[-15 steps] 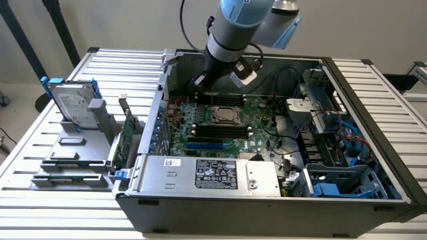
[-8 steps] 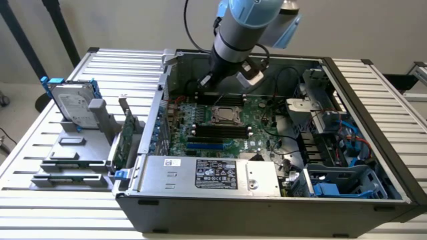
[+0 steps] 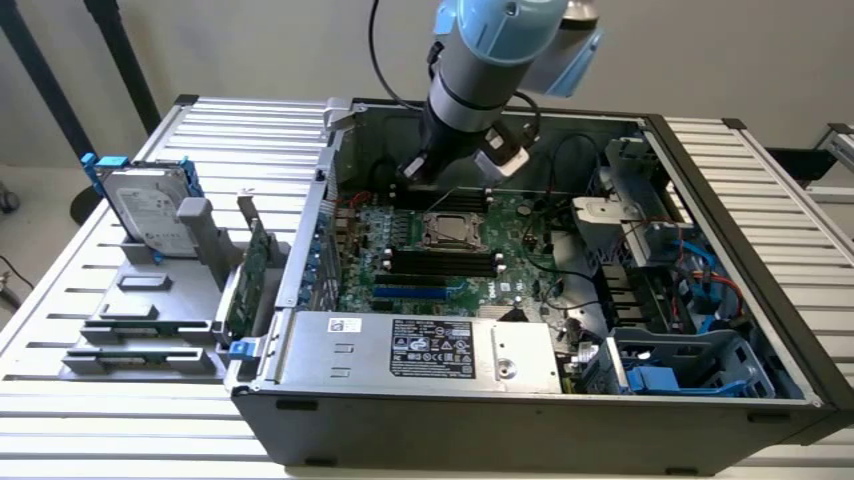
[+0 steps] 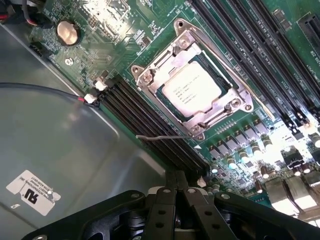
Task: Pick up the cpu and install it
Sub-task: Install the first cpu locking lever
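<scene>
The cpu [image 4: 192,90], a small square chip with a dull silver top, lies flat in the metal-framed socket [image 4: 150,75] on the green motherboard [image 3: 514,285]. From the exterior view the cpu [image 3: 451,230] sits mid-board inside the open case. My gripper [image 4: 176,182] hangs above the board a short way from the socket. Its black fingers are pressed together, shut, with nothing between them. In the exterior view the gripper [image 3: 438,192] is just above and behind the socket. A thin socket lever [image 4: 165,136] sticks out beside the frame.
Dark memory slots [image 4: 150,125] run on both sides of the socket. The case's walls [image 3: 747,300] surround the board, with the power supply [image 3: 414,350] in front and cables [image 3: 694,270] at the exterior view's right. A hard drive in blue brackets [image 3: 140,210] stands outside, left.
</scene>
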Motion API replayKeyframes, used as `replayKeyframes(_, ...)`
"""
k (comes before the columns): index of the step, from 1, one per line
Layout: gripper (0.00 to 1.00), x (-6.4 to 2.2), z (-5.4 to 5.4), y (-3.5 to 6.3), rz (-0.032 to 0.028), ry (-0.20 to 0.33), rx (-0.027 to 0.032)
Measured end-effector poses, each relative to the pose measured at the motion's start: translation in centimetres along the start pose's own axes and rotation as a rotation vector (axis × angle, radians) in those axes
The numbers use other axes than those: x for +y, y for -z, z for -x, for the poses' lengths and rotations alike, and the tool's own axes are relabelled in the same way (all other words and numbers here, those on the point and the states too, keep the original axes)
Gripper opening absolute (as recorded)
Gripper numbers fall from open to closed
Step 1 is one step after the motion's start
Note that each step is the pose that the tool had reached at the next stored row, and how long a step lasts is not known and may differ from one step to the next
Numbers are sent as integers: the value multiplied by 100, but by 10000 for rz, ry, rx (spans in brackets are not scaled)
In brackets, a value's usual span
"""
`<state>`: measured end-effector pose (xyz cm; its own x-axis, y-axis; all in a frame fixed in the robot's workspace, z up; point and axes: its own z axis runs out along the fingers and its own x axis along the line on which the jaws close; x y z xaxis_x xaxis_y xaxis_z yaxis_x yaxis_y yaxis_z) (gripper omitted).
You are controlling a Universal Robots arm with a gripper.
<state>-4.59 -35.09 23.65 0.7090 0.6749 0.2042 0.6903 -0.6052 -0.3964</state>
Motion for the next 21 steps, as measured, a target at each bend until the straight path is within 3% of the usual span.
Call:
replayKeyframes(4,11,13,27,-47,112,69,101)
replayKeyframes(9,11,-12,90,-95,313,195,281)
replayKeyframes(12,11,-17,111,-121,403,241,341)
replayKeyframes(17,11,-7,123,-155,584,335,403)
replayKeyframes(21,11,2,132,-181,672,405,360)
